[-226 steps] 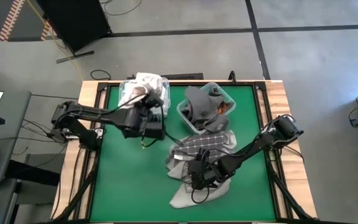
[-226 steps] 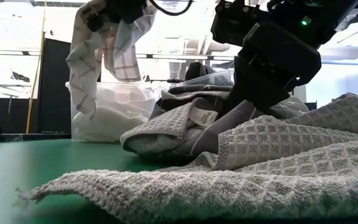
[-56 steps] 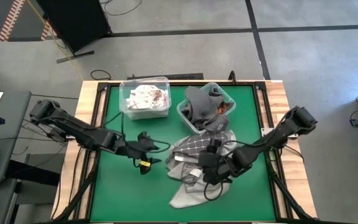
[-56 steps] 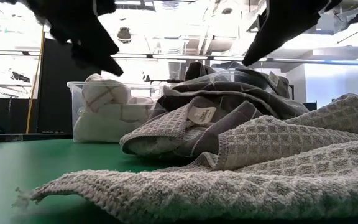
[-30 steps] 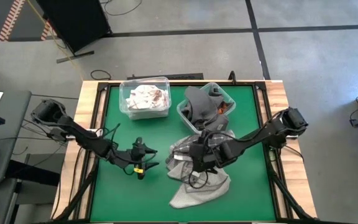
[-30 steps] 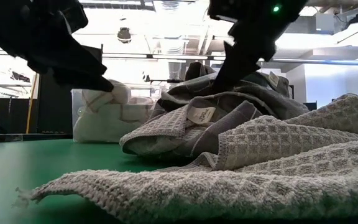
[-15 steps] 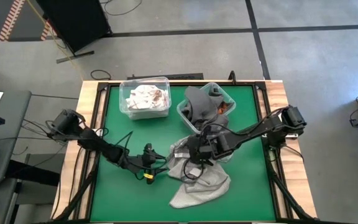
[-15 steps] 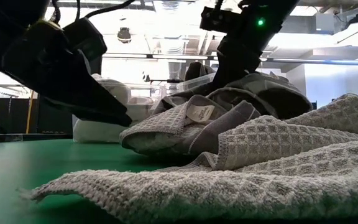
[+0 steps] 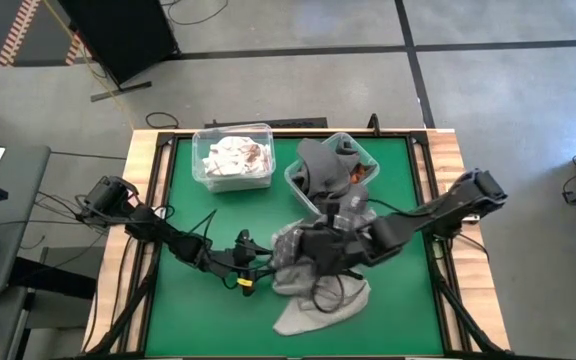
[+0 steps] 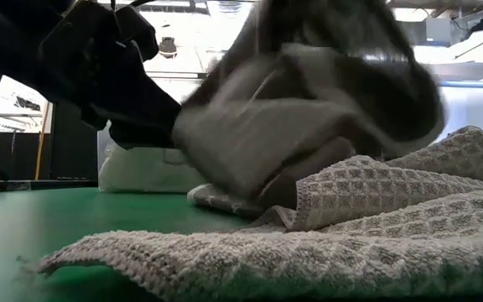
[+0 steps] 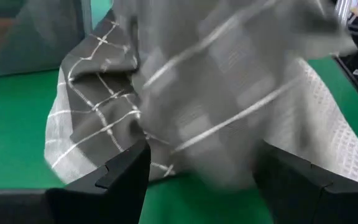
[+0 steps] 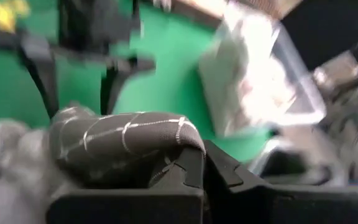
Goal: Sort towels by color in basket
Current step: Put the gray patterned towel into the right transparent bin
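Towel pile (image 9: 318, 285) blocks; green table (image 9: 208, 320) free.

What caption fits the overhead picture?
Both grippers meet at a towel pile; two bins hold sorted towels.

Both arms are dark, near-black, built of slim tubular links joined by bulkier rounded joint housings, with thin black cables looping loosely along them. The left gripper (image 9: 258, 268) carries a small yellow marking just beside its fingers, and its two fingers (image 11: 114, 177) are matte black, flat-faced blocks with angular, stepped edges. The right gripper (image 12: 191, 171) has the same black, hard-edged moulded finger shapes, with a bulky dark wrist block behind it.
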`<control>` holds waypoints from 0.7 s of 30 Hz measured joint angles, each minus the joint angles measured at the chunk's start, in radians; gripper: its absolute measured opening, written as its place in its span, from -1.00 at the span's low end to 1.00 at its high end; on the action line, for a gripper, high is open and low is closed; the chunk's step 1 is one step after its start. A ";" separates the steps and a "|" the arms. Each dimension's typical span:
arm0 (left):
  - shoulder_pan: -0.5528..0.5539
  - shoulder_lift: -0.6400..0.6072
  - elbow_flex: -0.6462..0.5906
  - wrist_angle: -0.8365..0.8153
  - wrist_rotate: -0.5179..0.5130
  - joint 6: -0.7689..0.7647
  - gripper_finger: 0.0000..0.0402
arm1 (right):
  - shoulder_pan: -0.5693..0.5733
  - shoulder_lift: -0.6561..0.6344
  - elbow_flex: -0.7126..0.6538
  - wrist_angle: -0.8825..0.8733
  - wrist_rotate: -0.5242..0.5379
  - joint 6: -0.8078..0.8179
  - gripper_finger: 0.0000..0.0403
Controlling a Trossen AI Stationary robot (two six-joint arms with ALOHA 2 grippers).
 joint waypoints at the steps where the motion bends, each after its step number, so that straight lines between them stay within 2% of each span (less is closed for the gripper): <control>1: 0.000 0.000 0.002 0.001 -0.001 -0.002 0.30 | 0.017 -0.012 0.022 -0.004 0.020 -0.017 -0.92; 8: -0.001 0.000 0.007 0.000 -0.003 -0.035 0.30 | 0.129 -0.086 0.134 -0.003 0.241 -0.147 -0.92; 12: -0.005 0.000 0.007 0.000 -0.004 -0.044 0.30 | 0.153 -0.122 0.183 0.008 0.365 -0.248 -0.92; 15: -0.007 0.000 0.007 -0.001 -0.004 -0.046 0.30 | 0.145 -0.148 0.219 0.056 0.402 -0.343 -0.92; 21: -0.007 0.000 0.007 -0.002 -0.004 -0.048 0.30 | 0.114 -0.181 0.284 0.202 0.412 -0.535 -0.92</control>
